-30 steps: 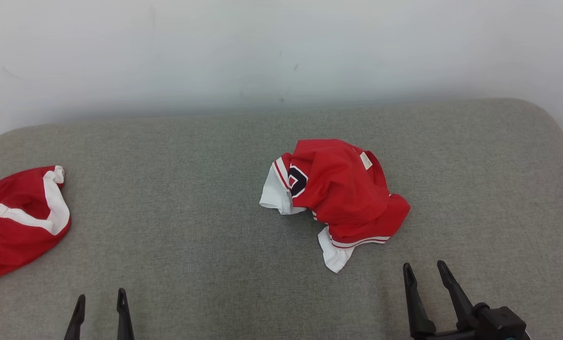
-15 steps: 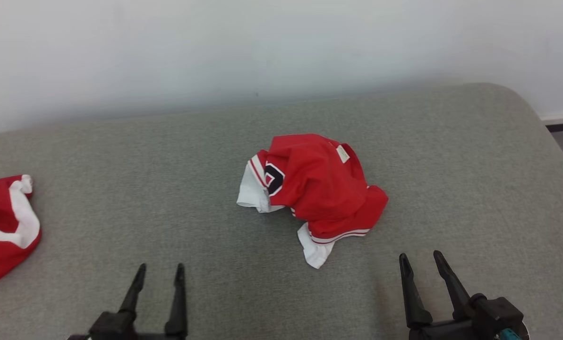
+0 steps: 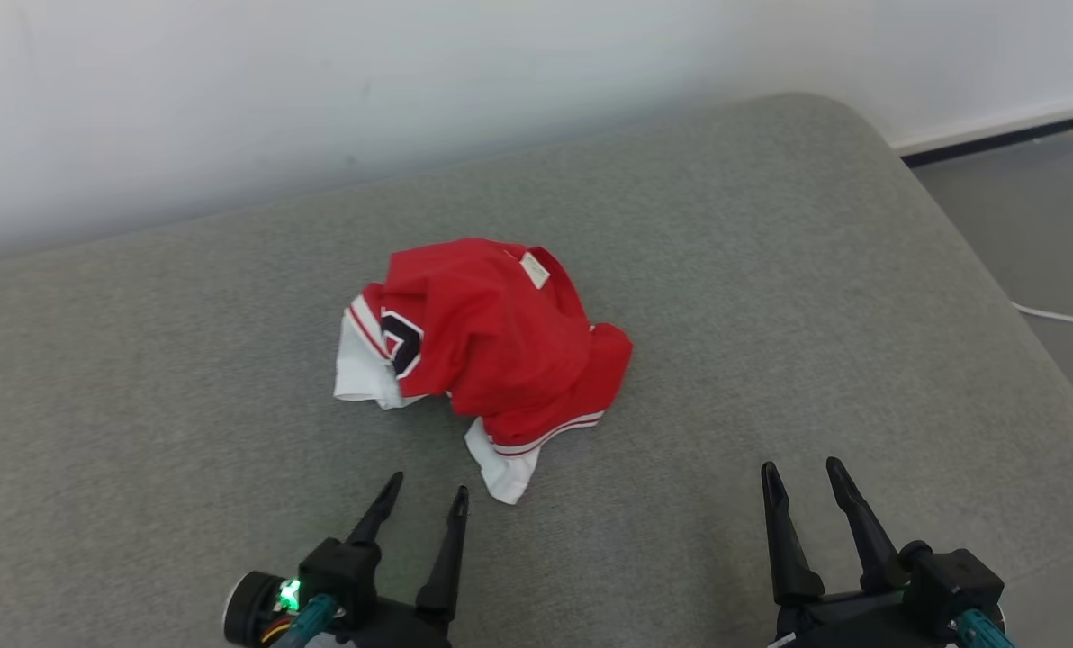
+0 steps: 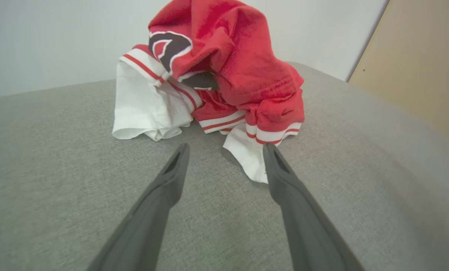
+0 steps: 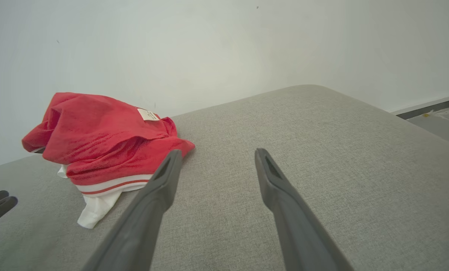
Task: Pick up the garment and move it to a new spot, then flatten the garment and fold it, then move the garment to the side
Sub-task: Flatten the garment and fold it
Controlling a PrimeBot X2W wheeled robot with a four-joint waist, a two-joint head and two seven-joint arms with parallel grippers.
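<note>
A crumpled red jersey (image 3: pixel 491 351) lies heaped a little left of centre in the head view, on a grey surface (image 3: pixel 770 270) of coarse woven fabric with a rounded corner at the upper right. The knit looks soft and faintly fuzzy. It has white sleeve cloth, white hem bands with thin red stripes, a dark emblem edged in white, and a small pale label (image 3: pixel 535 270) sewn near the top. One white flap trails toward the bottom of the frame, just beside the fingertips of the left pincer (image 3: pixel 429 483), which stands wide and holds nothing. The right pincer (image 3: pixel 799 465), at the lower right, is likewise spread wide and empty, well apart from the jersey. A smooth pale wall (image 3: pixel 320 81) fills the top of the frame.
</note>
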